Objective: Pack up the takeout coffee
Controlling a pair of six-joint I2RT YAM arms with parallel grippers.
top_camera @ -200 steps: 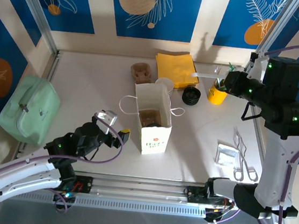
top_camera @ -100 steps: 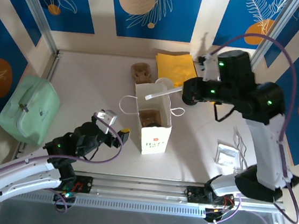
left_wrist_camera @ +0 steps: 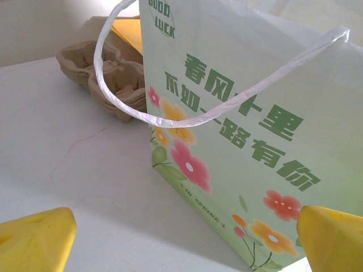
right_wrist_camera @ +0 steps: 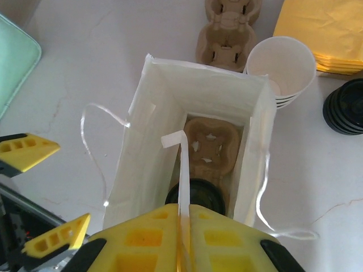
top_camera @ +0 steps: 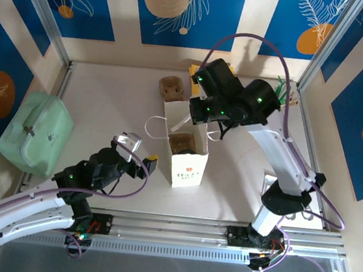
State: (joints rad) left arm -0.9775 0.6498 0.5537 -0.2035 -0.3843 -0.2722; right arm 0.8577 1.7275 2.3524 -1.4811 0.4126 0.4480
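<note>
A white paper bag (top_camera: 188, 166) with flower print stands open mid-table. Inside lies a brown cup carrier (right_wrist_camera: 211, 144), and the takeout coffee (right_wrist_camera: 209, 194) sits in its near slot, showing its black lid. My right gripper (right_wrist_camera: 184, 218) hovers over the bag's mouth, shut on a white wrapped straw (right_wrist_camera: 182, 170) whose bent tip points down into the bag. In the top view the right gripper (top_camera: 195, 116) is above the bag's far rim. My left gripper (left_wrist_camera: 181, 243) stands open well above the table, close to the bag's (left_wrist_camera: 244, 130) left side, not touching it.
Behind the bag are a stack of spare carriers (right_wrist_camera: 229, 22), a stack of lidless cups (right_wrist_camera: 282, 65), a pile of black lids (right_wrist_camera: 346, 107) and yellow napkins (right_wrist_camera: 323, 22). A green case (top_camera: 34, 132) lies at the left edge.
My right arm has swung left from the yellow holder at the far right, carrying the straw, and now hangs over the open bag. The left arm has not moved.
</note>
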